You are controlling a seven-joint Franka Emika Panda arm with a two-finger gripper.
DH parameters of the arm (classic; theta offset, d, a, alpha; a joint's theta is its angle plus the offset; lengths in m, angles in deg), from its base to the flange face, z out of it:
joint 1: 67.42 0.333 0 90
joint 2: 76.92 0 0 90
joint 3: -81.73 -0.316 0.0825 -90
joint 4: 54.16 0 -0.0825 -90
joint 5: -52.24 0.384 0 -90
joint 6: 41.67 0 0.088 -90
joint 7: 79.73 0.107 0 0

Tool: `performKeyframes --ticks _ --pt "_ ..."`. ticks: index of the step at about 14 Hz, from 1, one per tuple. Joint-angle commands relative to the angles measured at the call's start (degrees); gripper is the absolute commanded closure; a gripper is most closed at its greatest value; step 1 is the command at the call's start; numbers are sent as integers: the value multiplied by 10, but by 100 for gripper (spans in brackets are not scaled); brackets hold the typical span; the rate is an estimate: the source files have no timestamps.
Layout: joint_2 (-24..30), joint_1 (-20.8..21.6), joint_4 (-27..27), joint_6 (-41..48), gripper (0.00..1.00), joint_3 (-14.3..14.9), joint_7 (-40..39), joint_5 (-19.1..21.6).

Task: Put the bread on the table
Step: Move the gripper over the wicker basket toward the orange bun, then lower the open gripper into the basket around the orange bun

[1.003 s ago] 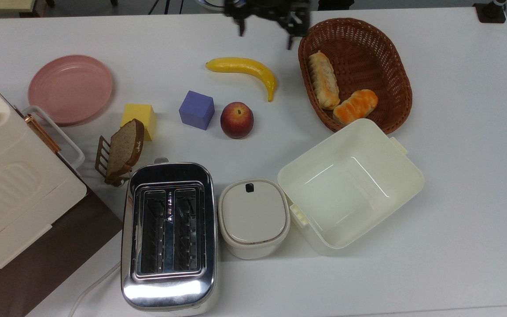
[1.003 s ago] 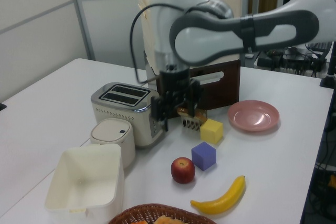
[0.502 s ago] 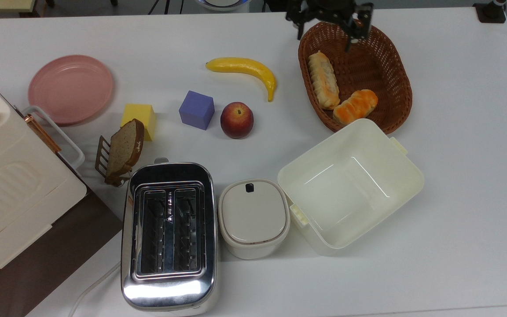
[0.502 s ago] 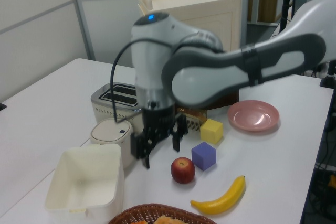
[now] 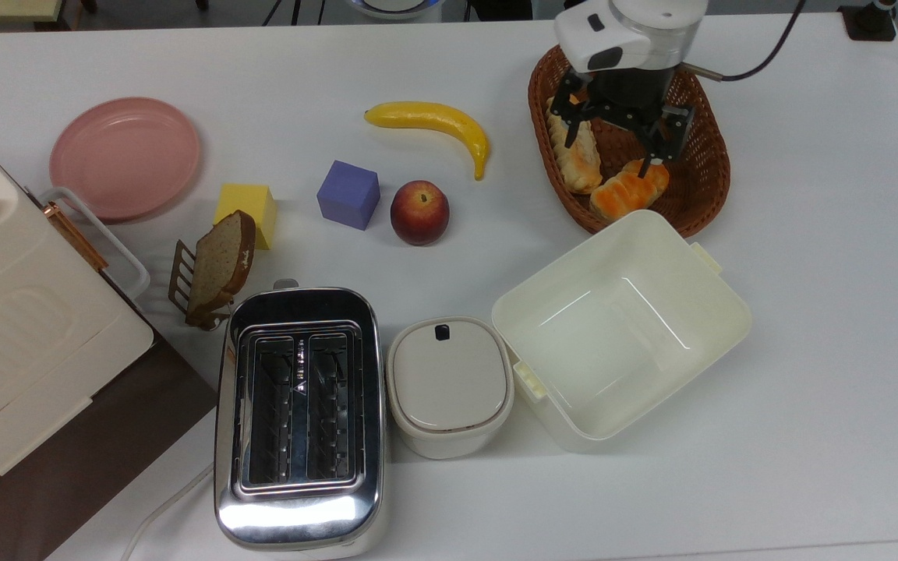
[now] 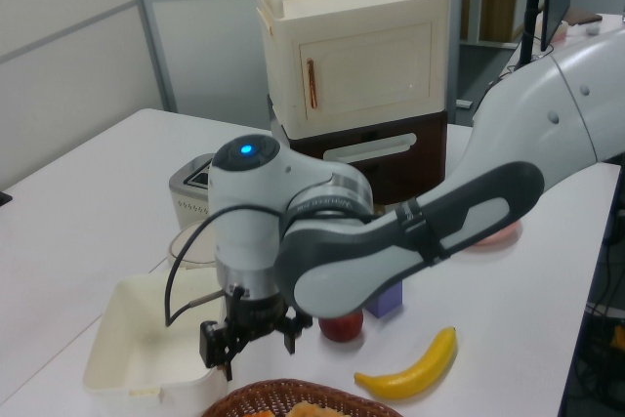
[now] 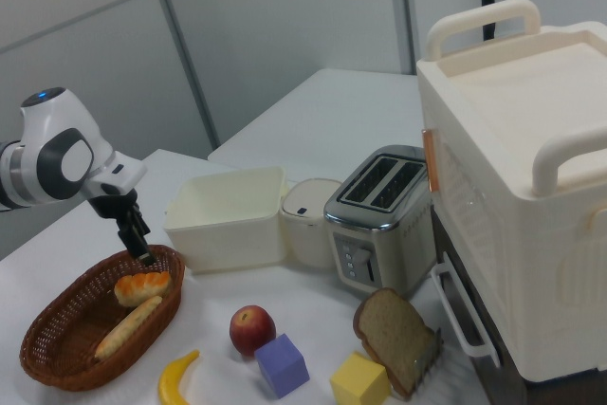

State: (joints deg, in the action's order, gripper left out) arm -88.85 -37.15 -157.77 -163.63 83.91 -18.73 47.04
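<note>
White bench [image 5: 807,312] carries my workspace. I see my tool [image 5: 619,148] open over the basket [image 5: 710,179], fingers spread and empty. Just beneath its tips lies the bread [image 5: 627,191], beside the longer roll [image 5: 574,152].

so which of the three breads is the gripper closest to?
The short orange-topped bun in the basket: the open gripper hangs just above it. The long pale roll lies beside it; the brown slice is far off.
</note>
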Motion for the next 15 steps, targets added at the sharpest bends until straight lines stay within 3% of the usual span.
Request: performKeyframes --ticks 1,5,10,15 --pt "18 15 -17 -6 0 4 130 -8" --pt "16 15 -48 1 0 -14 237 -5" --pt "15 15 -63 17 0 -72 242 -5" --pt "-3 15 -57 -3 0 -72 240 -18"
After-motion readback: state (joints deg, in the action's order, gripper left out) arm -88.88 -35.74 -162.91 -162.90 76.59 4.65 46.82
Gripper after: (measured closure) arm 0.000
